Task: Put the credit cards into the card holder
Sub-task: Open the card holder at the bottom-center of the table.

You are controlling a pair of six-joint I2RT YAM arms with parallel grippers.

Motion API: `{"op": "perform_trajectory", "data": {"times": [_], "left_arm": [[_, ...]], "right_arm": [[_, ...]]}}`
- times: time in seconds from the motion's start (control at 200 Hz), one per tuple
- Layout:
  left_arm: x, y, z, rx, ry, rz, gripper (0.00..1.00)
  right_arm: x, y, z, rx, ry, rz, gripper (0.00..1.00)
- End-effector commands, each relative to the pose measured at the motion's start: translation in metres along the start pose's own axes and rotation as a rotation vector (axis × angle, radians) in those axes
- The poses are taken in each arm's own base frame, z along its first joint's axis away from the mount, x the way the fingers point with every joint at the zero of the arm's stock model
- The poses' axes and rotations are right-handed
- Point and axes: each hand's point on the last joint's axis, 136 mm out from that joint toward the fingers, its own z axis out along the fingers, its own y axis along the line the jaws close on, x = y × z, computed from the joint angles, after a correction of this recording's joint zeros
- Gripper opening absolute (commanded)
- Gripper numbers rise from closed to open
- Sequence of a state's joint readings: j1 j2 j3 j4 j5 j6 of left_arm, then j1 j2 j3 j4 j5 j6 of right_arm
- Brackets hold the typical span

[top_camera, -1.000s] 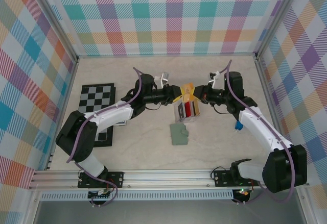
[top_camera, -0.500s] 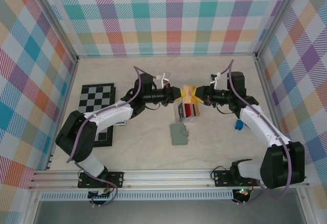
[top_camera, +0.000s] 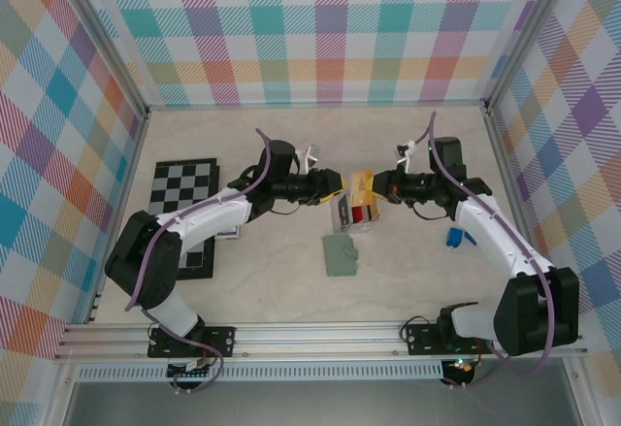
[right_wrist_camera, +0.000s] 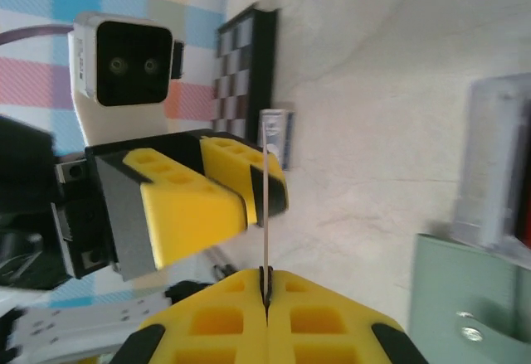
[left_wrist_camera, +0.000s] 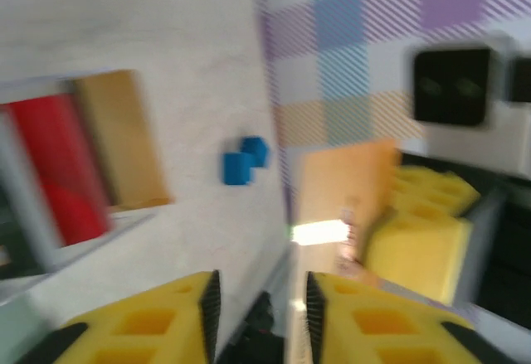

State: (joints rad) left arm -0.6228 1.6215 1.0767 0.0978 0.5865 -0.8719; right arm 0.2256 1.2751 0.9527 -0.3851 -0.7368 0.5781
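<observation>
From here, the right pincer [right_wrist_camera: 265,288] is pinched tight on an orange-tan card [right_wrist_camera: 265,206], which sticks straight out from its tips, edge-on. Facing it, close to the card's far end, the left pincer [left_wrist_camera: 261,302] stands a little open with nothing between its fingers. Beneath the gap between the two sits a clear tray [top_camera: 339,214] with a red card [top_camera: 358,214] in it. Nearer the arm bases, the card holder [top_camera: 341,254] lies flat on the table [top_camera: 272,280], apart from both.
</observation>
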Motion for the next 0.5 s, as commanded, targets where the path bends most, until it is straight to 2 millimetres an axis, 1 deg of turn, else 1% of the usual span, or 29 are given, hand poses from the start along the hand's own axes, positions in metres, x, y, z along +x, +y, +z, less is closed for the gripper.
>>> {"op": "perform_trajectory", "data": {"times": [0.0, 0.035, 0.06, 0.075, 0.14, 0.21, 0.245, 0.32, 0.42, 0.495], "left_arm": [[0.001, 0.069, -0.031, -0.352, -0.103, -0.056, 0.45], [0.004, 0.081, -0.036, -0.402, -0.116, -0.081, 0.49], [0.006, 0.089, -0.040, -0.432, -0.126, -0.099, 0.50], [0.008, 0.092, -0.041, -0.441, -0.128, -0.106, 0.50], [0.016, 0.101, -0.044, -0.452, -0.132, -0.125, 0.51], [0.022, 0.110, -0.048, -0.482, -0.129, -0.131, 0.53], [0.026, 0.114, -0.049, -0.498, -0.120, -0.132, 0.54], [0.031, 0.120, -0.050, -0.512, -0.107, -0.134, 0.54], [0.039, 0.124, -0.049, -0.513, -0.082, -0.138, 0.54], [0.044, 0.127, -0.047, -0.520, -0.066, -0.143, 0.54]], "right_arm": [[0.032, -0.038, 0.004, 0.305, 0.044, -0.062, 0.04], [0.041, -0.044, 0.011, 0.351, 0.060, -0.072, 0.04], [0.050, -0.048, 0.018, 0.384, 0.077, -0.081, 0.04], [0.053, -0.050, 0.020, 0.396, 0.080, -0.085, 0.04], [0.071, -0.055, 0.035, 0.446, 0.115, -0.109, 0.04], [0.083, -0.061, 0.047, 0.488, 0.133, -0.120, 0.04], [0.089, -0.067, 0.054, 0.509, 0.142, -0.114, 0.03], [0.100, -0.071, 0.066, 0.519, 0.164, -0.113, 0.02], [0.111, -0.074, 0.077, 0.512, 0.180, -0.112, 0.02], [0.117, -0.081, 0.082, 0.517, 0.207, -0.091, 0.03]]}}
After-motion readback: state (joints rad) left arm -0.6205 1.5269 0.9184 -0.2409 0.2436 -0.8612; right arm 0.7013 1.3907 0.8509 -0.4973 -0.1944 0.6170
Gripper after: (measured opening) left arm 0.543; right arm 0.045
